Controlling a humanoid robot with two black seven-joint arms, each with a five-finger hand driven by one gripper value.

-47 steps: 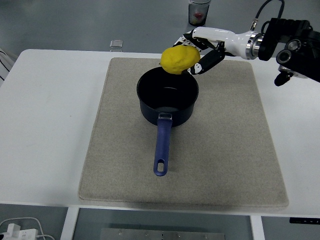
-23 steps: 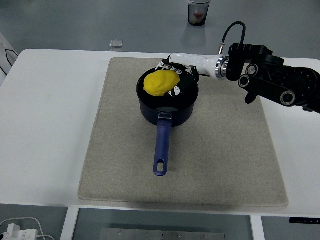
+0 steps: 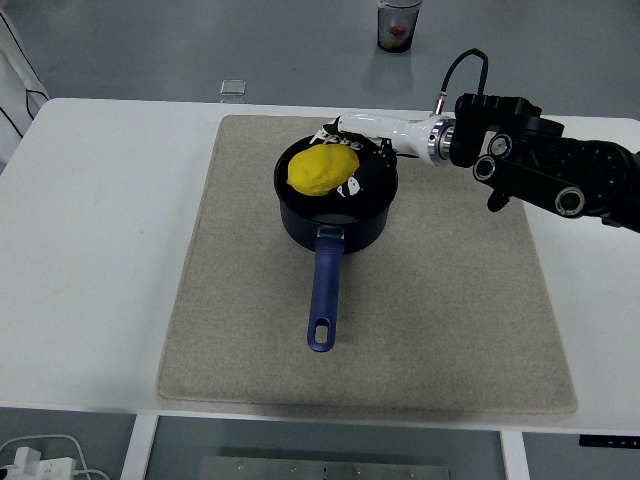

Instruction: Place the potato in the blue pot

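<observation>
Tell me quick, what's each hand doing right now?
Left hand: not in view.
Right hand: closed on the potato, inside the blue pot.

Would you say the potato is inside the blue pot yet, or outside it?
Inside: the potato sits within the rim of the blue pot, with the right robot hand around it. Whether it rests on the bottom, cannot tell.

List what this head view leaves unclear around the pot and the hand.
- Pot floor: the potato covers most of the blue pot interior, so whether it rests on the bottom is unclear.
- Right hand: its fingers sit behind and under the potato; the grip cannot be judged.
- Cup beyond the table: cut off by the top edge.
- Left arm: out of view.
</observation>
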